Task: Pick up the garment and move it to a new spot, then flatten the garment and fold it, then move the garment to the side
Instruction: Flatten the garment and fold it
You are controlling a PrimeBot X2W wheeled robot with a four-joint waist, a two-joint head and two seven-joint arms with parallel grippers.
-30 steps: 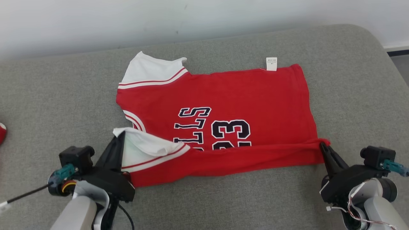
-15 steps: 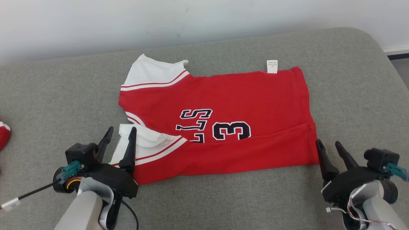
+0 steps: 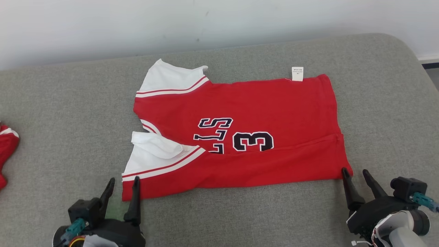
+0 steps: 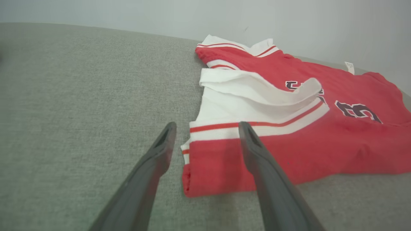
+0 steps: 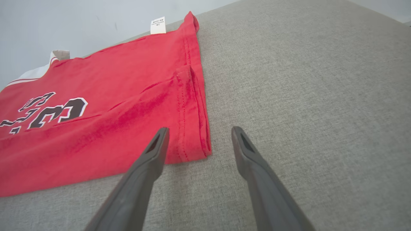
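Garment (image 3: 257, 103) — a red jersey with white sleeves — lies spread on the grey cushion (image 3: 68, 103), its near edge folded over, just ahead of both grippers. Left gripper (image 3: 123, 179), fingers apart and empty, points at the sleeve-end corner; right gripper (image 3: 354, 171), likewise apart, points at the hem corner. A white tag (image 3: 297, 73) sits at the far edge.

Grey fabric surface (image 3: 68, 103) w/ rounded corner, plain pale wall (image 3: 103, 24) behind.

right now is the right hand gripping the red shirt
No, the right hand has its two fingers spread wide with nothing clamped between them, and the red shirt lies loose on the grey cushion.
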